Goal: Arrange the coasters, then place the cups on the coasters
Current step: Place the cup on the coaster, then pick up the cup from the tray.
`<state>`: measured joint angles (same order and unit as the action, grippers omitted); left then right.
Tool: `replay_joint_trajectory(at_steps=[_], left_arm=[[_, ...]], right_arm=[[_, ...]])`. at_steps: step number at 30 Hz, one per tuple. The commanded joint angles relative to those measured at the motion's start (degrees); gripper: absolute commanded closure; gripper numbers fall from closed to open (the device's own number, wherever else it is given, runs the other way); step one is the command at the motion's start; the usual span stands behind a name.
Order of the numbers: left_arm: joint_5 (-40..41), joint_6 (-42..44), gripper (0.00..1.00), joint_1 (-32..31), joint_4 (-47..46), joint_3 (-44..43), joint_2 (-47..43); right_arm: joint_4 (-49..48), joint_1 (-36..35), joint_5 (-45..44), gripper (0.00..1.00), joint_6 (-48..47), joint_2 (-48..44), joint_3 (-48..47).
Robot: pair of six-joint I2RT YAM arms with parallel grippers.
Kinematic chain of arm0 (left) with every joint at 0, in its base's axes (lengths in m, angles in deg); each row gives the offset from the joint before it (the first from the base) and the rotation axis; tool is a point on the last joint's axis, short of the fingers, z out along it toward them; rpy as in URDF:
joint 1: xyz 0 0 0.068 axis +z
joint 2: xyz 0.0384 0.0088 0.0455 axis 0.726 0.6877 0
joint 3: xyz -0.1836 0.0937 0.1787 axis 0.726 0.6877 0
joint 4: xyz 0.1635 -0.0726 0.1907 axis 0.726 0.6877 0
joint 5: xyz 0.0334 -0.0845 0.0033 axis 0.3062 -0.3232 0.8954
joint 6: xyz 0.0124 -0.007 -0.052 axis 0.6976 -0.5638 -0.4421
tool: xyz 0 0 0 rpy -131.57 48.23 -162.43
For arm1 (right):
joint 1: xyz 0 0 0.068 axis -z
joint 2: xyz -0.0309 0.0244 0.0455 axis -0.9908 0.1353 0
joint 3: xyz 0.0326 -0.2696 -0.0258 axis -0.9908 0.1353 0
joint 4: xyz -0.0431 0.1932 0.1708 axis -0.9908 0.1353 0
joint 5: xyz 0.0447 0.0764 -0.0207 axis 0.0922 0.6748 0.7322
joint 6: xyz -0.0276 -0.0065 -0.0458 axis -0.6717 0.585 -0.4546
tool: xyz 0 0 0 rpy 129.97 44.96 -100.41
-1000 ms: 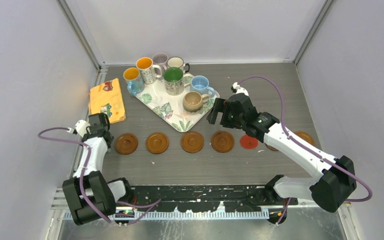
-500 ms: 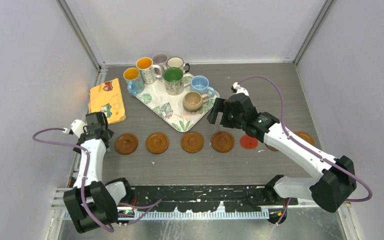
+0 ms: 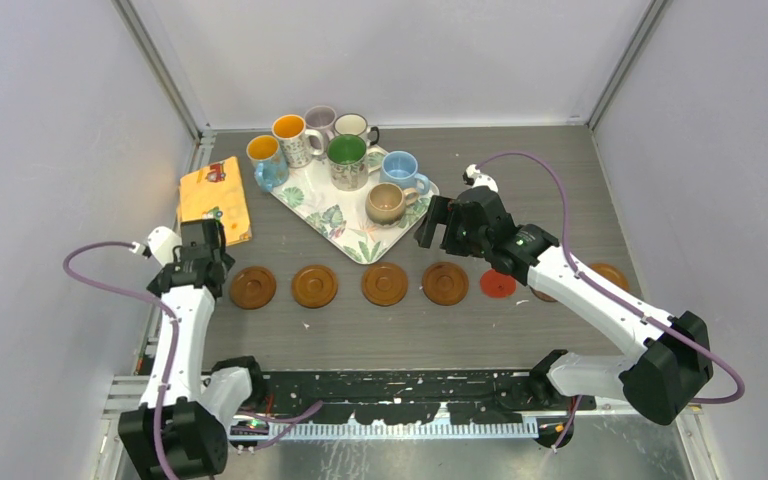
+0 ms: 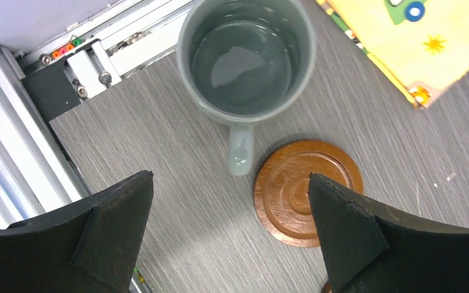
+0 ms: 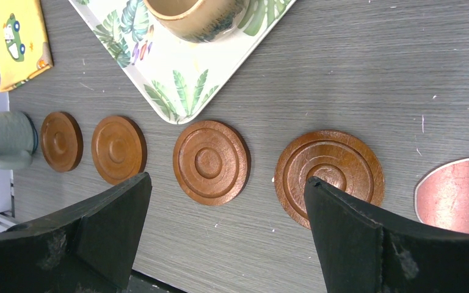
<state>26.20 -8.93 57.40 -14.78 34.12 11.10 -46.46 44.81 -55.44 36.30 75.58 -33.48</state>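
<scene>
**Left tool** (image 3: 203,245): fingers spread wide, nothing between them. It is positioned over the grey mug (image 4: 244,55) at the left edge of the surface (image 3: 410,330). In the top view the tool hides this mug.

**Grey mug:** upright on bare surface, beside the coaster row rather than on it. Its handle points at the leftmost wooden coaster (image 4: 308,192) and ends just beside that coaster's rim.

**Right tool** (image 3: 432,222): fingers spread wide, gripping nothing. It hovers off the near-right edge of the leaf-patterned tray (image 3: 345,240), between the tray and the coaster row.

**Coasters:**
- Four ringed wooden discs lie flat in a straight row, evenly apart: the leftmost, then the second coaster (image 3: 315,286), third coaster (image 3: 385,284) and fourth coaster (image 3: 445,283).
- The thin red coaster (image 3: 498,285) continues the row to the right, close against the right arm.
- A further wooden coaster (image 3: 612,274) shows beyond that arm, partly covered.

**Cups:**
- The tan cup (image 3: 388,203), light blue cup (image 3: 400,170) and green-inside cup (image 3: 346,160) stand upright on the tray.
- Two orange-inside cups (image 3: 292,138), a mauve cup (image 3: 320,120) and a cream cup (image 3: 353,127) cluster at the tray's far-left side. Whether they rest on the tray cannot be told.

**Other:** a yellow cloth with cars (image 3: 215,200) lies flat to the left of the tray.
</scene>
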Motion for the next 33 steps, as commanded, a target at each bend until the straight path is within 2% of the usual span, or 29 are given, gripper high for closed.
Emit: replay_joint_trajectory(at_steps=[1,6,11,14,18,24,30,33], left_arm=[[5.7,0.4,0.00,-5.1,3.3,-3.8,-1.2],[6.2,1.8,0.00,-11.4,3.6,-6.4,0.3],[6.9,3.3,0.00,-21.4,2.6,-9.7,4.0],[4.5,4.3,0.00,-25.2,-0.1,-11.3,7.1],[-3.8,7.6,0.00,-25.7,-7.4,-12.7,11.3],[-12.2,14.6,0.00,-25.8,-15.7,-17.5,19.3],[-11.7,16.6,0.00,-26.7,-18.5,-22.0,26.4],[-12.6,18.4,0.00,-24.0,-21.0,-25.4,30.5]], right_arm=[[-0.5,-0.3,-0.3,0.00,-0.8,-1.6,-1.0],[-0.5,-0.4,-1.6,0.00,-1.1,-1.3,-1.0],[0.4,-0.3,-3.1,0.00,-1.3,-0.1,-1.8],[1.2,-0.3,-4.9,0.00,-1.6,0.3,-2.7],[2.7,-0.3,-7.3,0.00,-2.1,1.1,-4.3],[4.0,-0.2,-10.9,0.00,-2.5,1.3,-5.9],[4.4,0.5,-11.9,0.00,-2.0,3.9,-8.4],[4.9,0.5,-10.8,0.00,-1.6,6.1,-10.3]])
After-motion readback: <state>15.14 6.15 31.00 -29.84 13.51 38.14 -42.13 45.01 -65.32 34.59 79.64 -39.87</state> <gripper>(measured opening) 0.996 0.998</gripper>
